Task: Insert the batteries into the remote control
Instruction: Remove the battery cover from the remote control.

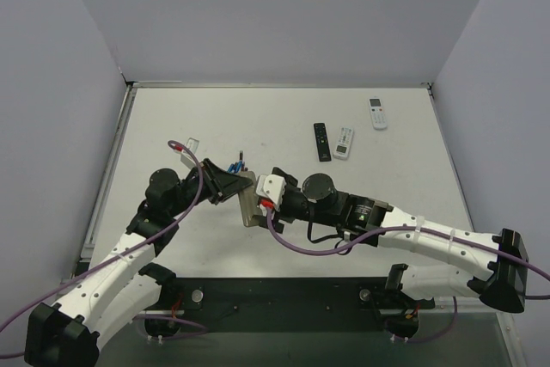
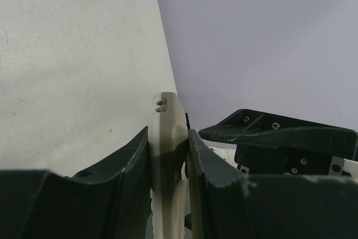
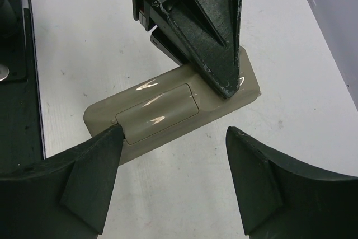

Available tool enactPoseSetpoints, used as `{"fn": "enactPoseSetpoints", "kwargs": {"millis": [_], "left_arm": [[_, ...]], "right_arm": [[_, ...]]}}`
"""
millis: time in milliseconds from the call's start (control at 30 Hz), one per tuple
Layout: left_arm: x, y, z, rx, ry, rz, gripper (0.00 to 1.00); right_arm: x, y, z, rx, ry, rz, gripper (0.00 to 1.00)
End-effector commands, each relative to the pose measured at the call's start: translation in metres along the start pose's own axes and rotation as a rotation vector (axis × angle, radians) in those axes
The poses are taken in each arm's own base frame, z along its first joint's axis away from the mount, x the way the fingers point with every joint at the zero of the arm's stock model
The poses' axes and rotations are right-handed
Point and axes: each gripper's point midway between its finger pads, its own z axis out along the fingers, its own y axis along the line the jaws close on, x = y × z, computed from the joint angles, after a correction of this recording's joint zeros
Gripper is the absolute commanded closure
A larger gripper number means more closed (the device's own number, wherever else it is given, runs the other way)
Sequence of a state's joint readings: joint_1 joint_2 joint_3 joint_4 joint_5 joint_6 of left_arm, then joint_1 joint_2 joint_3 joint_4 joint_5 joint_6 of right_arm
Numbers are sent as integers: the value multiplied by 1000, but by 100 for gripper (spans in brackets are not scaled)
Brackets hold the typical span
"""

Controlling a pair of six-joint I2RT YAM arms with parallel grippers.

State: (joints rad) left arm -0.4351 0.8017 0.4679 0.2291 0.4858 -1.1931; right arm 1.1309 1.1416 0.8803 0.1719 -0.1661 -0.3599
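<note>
From the top external view, the remote control was held near the middle of the white worktop, its long axis running roughly from the near edge toward the far wall. The left end effector was clamped on it, and the right end effector faced it from the other side. A few blue batteries lay just beyond the left end effector. A slim black remote and two white remotes lay farther right. Plain pale walls closed in the worktop on three sides.

In the left wrist view, the remote control stood edge-on, pinched between the two dark fingers and projecting past their tips.

In the right wrist view, the remote control showed its grey-tan back, with a same-coloured rectangular panel. Its long axis slanted from lower left to upper right. The left end effector gripped its upper right end. The right end effector stood wide apart, holding nothing, with one finger right by the remote's lower left end. The remote was held clear of the worktop.
</note>
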Motion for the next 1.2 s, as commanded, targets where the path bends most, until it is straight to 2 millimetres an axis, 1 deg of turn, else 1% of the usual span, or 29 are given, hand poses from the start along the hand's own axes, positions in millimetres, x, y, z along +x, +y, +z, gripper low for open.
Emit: {"fn": "enactPoseSetpoints", "kwargs": {"millis": [0, 167, 300, 500, 800, 900, 1033, 1167], "left_arm": [[-5, -23, -1, 82, -6, 36, 100], [-4, -22, 0, 80, -4, 35, 100], [-5, -25, 0, 93, -2, 32, 100], [-3, -30, -1, 112, 11, 33, 100], [-2, -32, -2, 124, 18, 28, 100], [-1, -36, -3, 137, 24, 26, 100], [-1, -37, -3, 144, 26, 22, 100], [-1, -39, -4, 155, 22, 9, 100]], "right_arm": [[-17, -1, 0, -30, -37, -3, 31], [-16, 3, -3, -66, -29, 8, 31], [-15, 2, -4, -68, -21, 7, 31], [-13, -1, 0, -68, -6, -4, 31], [-18, -5, 6, -62, -21, 5, 31], [-14, -6, 6, -59, -13, 4, 31], [-3, -9, 6, -60, 11, 6, 31], [4, -2, 6, -96, 38, -5, 31]]}}
